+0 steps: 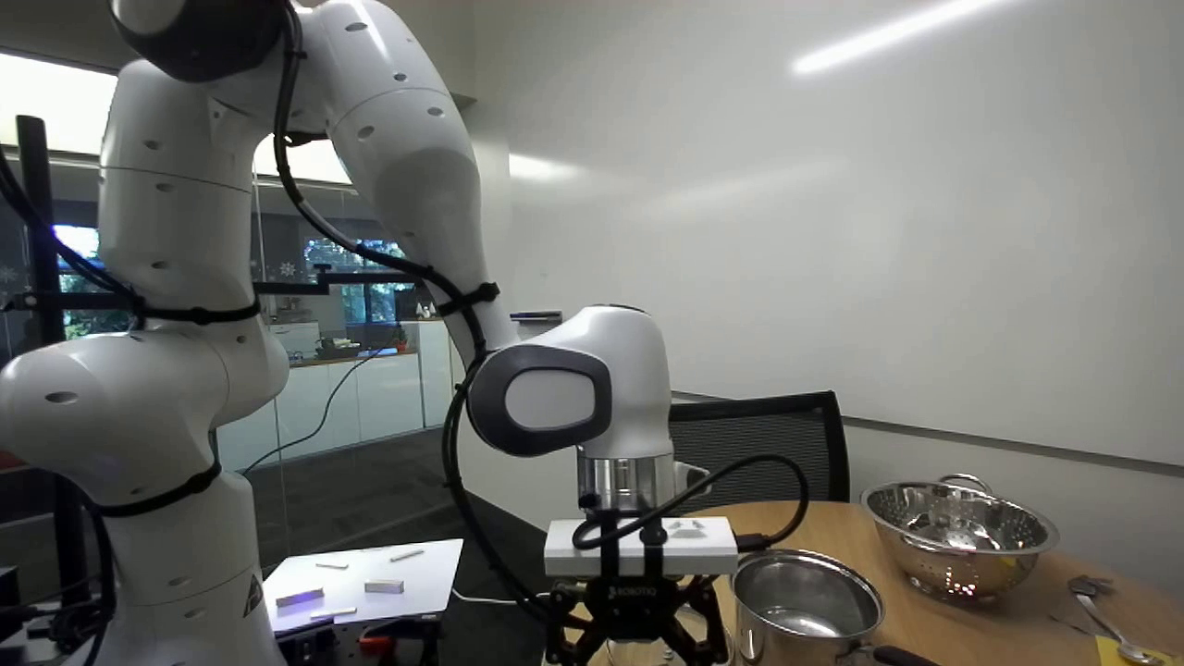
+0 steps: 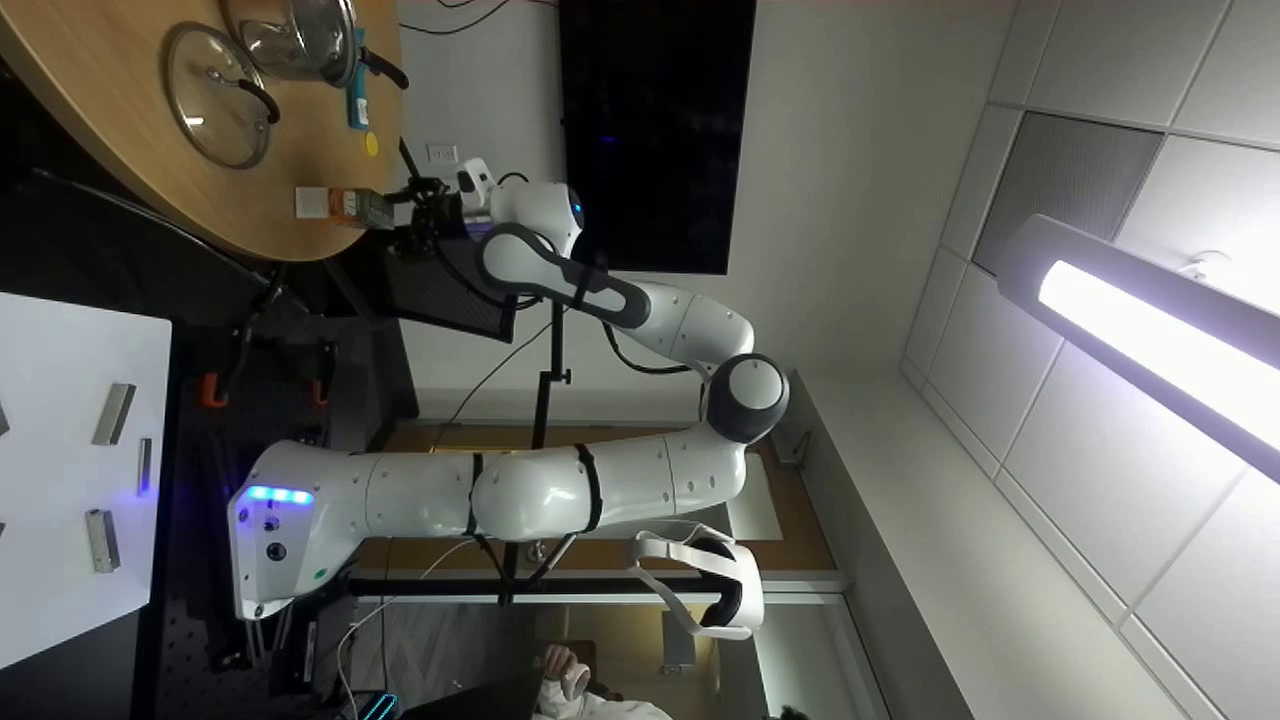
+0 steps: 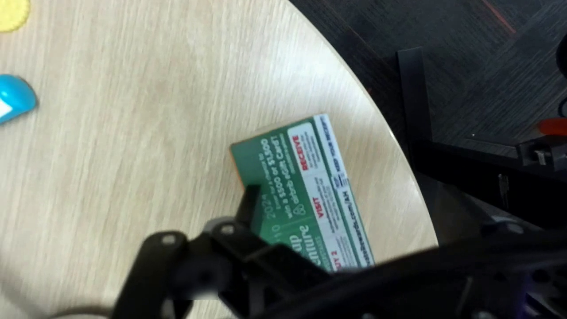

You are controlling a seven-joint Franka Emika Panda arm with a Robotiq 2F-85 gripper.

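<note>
A green printed box (image 3: pixel 305 177) with a white strip rests on the wooden table, close to its curved edge. In an exterior view the same box (image 2: pixel 345 206) shows red and white parts. Directly over it hangs my gripper (image 3: pixel 352 206), jaws wide apart. One finger (image 3: pixel 251 201) overlaps the box's left edge in the wrist view; whether it touches cannot be told. The other finger is dark and blurred at the right. The gripper (image 1: pixel 638 647) also appears low in an exterior view, its fingertips cut off by the frame. Nothing is gripped.
On the table (image 3: pixel 133 110) are a steel pot (image 1: pixel 805 601), a glass lid (image 2: pixel 217 95), a colander (image 1: pixel 957 541) and a spoon (image 1: pixel 1105 624). A blue item (image 3: pixel 15 97) and a yellow disc (image 3: pixel 12 14) lie left of the box. A mesh chair (image 1: pixel 758 444) stands behind.
</note>
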